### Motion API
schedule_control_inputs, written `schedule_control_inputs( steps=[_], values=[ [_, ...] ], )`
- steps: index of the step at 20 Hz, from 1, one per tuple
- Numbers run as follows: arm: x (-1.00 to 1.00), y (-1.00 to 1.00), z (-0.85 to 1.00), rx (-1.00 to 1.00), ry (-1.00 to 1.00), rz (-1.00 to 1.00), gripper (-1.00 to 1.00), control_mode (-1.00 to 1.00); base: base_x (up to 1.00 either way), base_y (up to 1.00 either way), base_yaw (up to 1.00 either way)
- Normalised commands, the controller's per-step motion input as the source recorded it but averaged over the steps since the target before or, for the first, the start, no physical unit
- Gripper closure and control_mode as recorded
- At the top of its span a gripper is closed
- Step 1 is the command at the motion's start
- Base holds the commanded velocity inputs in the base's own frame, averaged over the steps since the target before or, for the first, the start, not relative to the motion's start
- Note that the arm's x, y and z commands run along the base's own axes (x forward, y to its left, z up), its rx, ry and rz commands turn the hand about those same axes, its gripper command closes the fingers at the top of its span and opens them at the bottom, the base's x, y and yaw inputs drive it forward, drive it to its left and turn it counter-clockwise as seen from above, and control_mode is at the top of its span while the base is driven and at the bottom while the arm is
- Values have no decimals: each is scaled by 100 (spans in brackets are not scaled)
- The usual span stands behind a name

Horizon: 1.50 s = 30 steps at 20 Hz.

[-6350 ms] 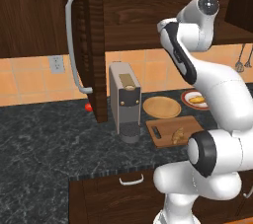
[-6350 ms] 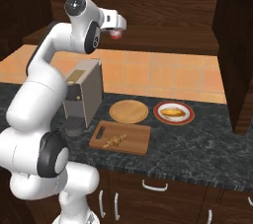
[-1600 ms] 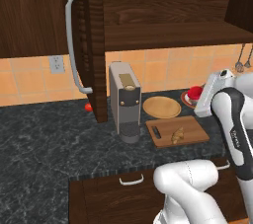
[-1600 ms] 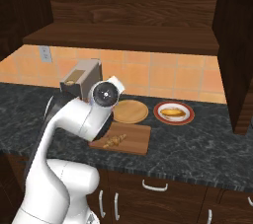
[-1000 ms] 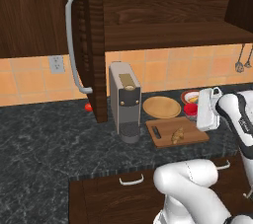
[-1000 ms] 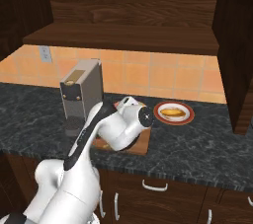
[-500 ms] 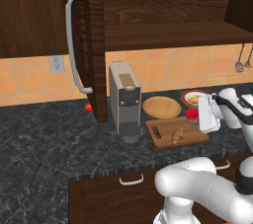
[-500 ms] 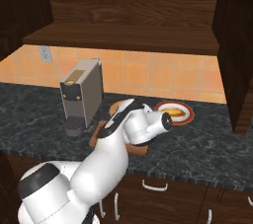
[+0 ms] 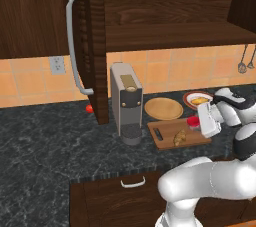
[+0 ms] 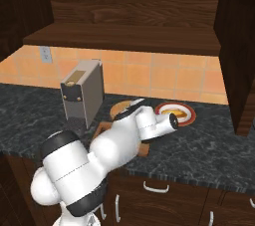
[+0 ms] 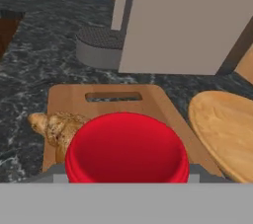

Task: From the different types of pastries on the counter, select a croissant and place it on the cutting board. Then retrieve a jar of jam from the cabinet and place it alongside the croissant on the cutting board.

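The gripper (image 9: 196, 121) was closed on the jar of jam (image 11: 127, 147), which sat between its jaws, just above the cutting board (image 11: 64, 100). Beside the jaws, the croissant (image 11: 55, 128) lay on the board. Beyond them stood the grey coffee machine (image 11: 178, 20), with the round wooden plate (image 11: 225, 129) off to one side.

no writing, label, brand, number or sign can be read anywhere here (the grey coffee machine (image 9: 127, 102) near the back edge of the bench (image 9: 45, 141) has a plain face, and the red lid of the jar of jam (image 11: 127, 147) carries no print either).
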Motion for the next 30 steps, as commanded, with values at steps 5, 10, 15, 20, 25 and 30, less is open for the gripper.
schedule_control_inputs(
  steps=[5,10,15,20,25,30],
  values=[
    [43,-3,-42,2,0,6,100,-100,0,0,0],
    [58,-23,-9,3,0,3,100,-100,0,0,0],
    [46,-16,-11,1,0,5,-100,-100,0,0,0],
    [21,-21,-2,6,0,6,-100,-100,0,0,0],
    [0,-20,0,18,0,10,-100,-100,0,0,0],
    [-4,-8,0,9,0,8,-100,-100,0,0,0]
  ],
)
